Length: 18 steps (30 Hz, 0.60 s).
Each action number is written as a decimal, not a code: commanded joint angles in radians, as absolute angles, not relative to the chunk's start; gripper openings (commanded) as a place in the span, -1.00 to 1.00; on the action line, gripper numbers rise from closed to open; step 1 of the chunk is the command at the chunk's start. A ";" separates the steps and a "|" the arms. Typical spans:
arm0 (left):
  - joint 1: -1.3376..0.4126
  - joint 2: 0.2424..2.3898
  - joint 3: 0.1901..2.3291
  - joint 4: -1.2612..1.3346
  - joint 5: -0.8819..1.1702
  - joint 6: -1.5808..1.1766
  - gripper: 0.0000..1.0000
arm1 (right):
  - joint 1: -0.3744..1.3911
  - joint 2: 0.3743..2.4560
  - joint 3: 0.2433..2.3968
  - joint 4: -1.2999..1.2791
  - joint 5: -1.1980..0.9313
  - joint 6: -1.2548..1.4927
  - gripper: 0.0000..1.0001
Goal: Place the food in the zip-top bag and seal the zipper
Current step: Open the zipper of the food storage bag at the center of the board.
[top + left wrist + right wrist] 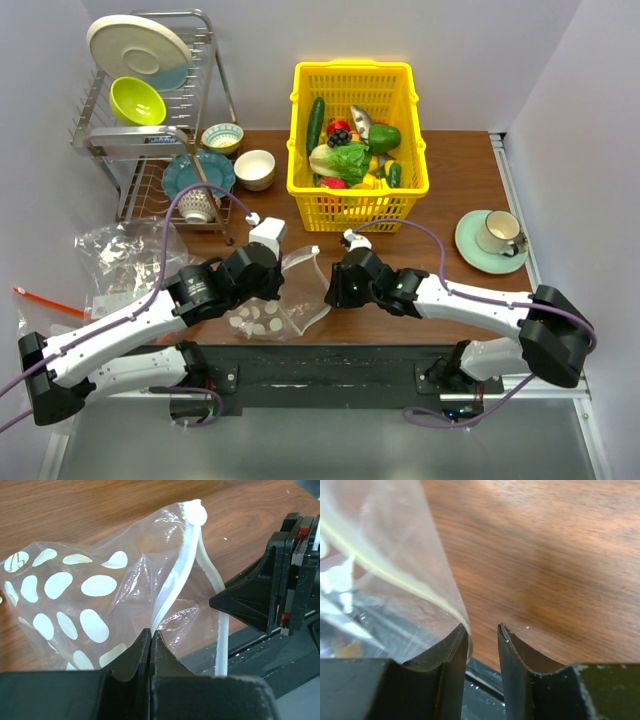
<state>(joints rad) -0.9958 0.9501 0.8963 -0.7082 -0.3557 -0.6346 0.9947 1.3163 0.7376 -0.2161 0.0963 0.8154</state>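
The zip-top bag (pixel 268 318), clear with white dots, lies on the wooden table between my two grippers, its mouth lifted. My left gripper (pixel 284 284) is shut on the bag's zipper (pixel 176 575); in the left wrist view the jaws (pixel 151 633) pinch the strip near its lower end. My right gripper (pixel 328 296) faces it from the right. In the right wrist view its jaws (pixel 484 630) stand apart, with the bag's edge (pixel 395 575) resting against the left fingertip (pixel 460 635) and nothing clamped. The food (pixel 350 150) sits in the yellow basket (pixel 300 185) at the back.
A dish rack (pixel 150 120) with plates and bowls stands at the back left, and two bowls (pixel 255 168) sit beside it. A cup on a green saucer (pixel 495 235) is at the right. Plain clear bags (pixel 120 255) lie at the left edge.
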 commanded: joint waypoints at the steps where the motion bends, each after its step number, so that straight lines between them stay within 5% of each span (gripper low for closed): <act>1: -0.994 0.950 0.946 -0.667 -0.321 -0.618 -1.00 | 1.002 1.263 0.762 -0.184 0.061 0.769 -0.34; 3: -0.994 0.953 0.965 -0.680 -0.316 -0.615 -1.00 | 1.002 1.262 0.773 -0.184 0.052 0.753 -0.36; 8: -0.994 0.966 0.988 -0.701 -0.298 -0.609 -1.00 | 1.002 1.296 0.798 -0.164 0.014 0.755 -0.98; 11: -0.994 0.966 0.999 -0.712 -0.279 -0.603 -1.00 | 1.003 1.299 0.796 -0.130 0.003 0.782 -1.00; 18: -0.997 0.956 0.996 -0.732 -0.278 -0.609 -0.41 | 1.012 1.269 0.805 -0.129 -0.011 0.857 -1.00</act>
<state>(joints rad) -0.9958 0.9668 0.9657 -0.7330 -0.2886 -0.6167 1.0031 1.2976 0.7582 -0.1623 -0.0002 0.8040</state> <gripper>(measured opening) 0.232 0.014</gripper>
